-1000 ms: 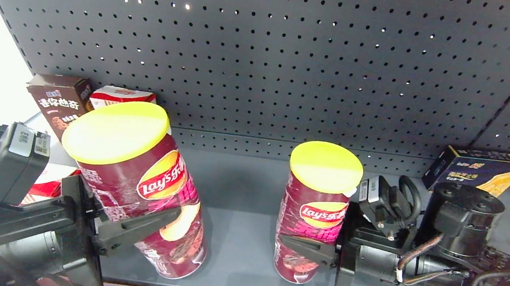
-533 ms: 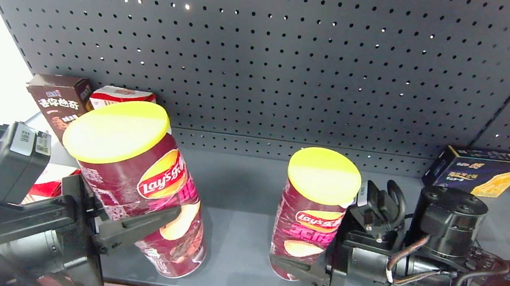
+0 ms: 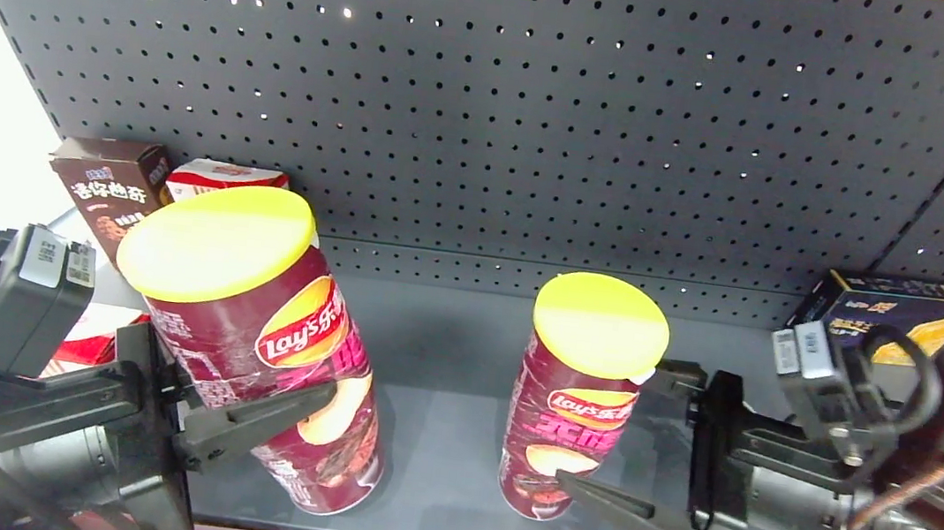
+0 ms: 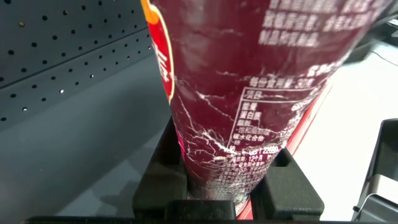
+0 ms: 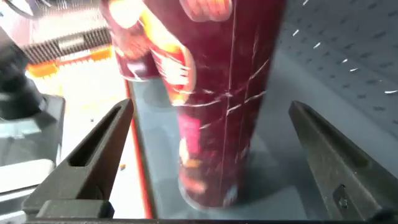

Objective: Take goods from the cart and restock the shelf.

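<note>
nearest the front lip of the shelf, the left gripper is clamped round the lower body of the left can, a maroon tube with a yellow lid. the left wrist view confirms it: both fingers bear on the tube's sides with no gap. the can's long axis is not plumb. the lid leans toward the robot's left and toward the front, and the base is at or just above the board. whether it touches cannot be told.

a little farther in and to the right, the right can stands on the board on its own base, its axis close to upright. the right gripper is spread wide, one finger to each side of the tube's lower half. the right wrist view shows clear space between each finger and the can. it holds nothing, and the can lies straight ahead of its palm.

judgement: the right can looks placed. the left can is the item in hand, with the left arm on it. the next move turns on that tilt — the tube wants standing upright over its base before the fingers let go, or it may topple toward the front edge.

farther back, a brown box and a dark blue box sit by the perforated back panel, well apart from both cans.
</note>
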Controlling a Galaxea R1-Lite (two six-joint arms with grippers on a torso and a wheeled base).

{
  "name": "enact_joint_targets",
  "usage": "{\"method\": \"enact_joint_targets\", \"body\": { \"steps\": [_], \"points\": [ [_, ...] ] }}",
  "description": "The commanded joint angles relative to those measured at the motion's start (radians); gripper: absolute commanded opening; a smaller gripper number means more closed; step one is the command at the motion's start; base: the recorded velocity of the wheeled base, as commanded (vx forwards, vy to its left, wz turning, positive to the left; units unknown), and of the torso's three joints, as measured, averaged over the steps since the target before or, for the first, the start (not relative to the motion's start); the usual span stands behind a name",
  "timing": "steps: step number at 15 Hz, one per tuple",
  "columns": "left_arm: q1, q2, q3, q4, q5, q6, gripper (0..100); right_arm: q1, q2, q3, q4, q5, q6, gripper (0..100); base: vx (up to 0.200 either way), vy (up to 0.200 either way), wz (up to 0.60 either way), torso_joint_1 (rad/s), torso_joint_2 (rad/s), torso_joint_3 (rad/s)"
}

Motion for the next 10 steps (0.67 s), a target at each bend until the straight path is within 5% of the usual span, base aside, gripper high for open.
{"method": "enact_joint_targets", "body": {
  "steps": [1, 6, 10],
  "points": [
    [0.0, -0.001, 0.002, 0.0, 0.0, 0.0, 0, -0.065, -0.248, 0.105, 0.016, -0.003, 0.035, 100, 0.0, 0.0, 0.0, 0.0, 0.0, 0.0],
    [-0.003, -0.001, -0.007, 0.0, 0.0, 0.0, 0, -0.364, -0.642, 0.131, 0.279, -0.094, 0.141, 100, 0.0, 0.0, 0.0, 0.0, 0.0, 0.0],
    [-0.005, -0.002, 0.003, -0.008, -0.002, 0.0, 0, -0.425, -0.958, 0.226, 0.535, -0.21, 0.157, 100, 0.0, 0.0, 0.0, 0.0, 0.0, 0.0]
  ]
}}
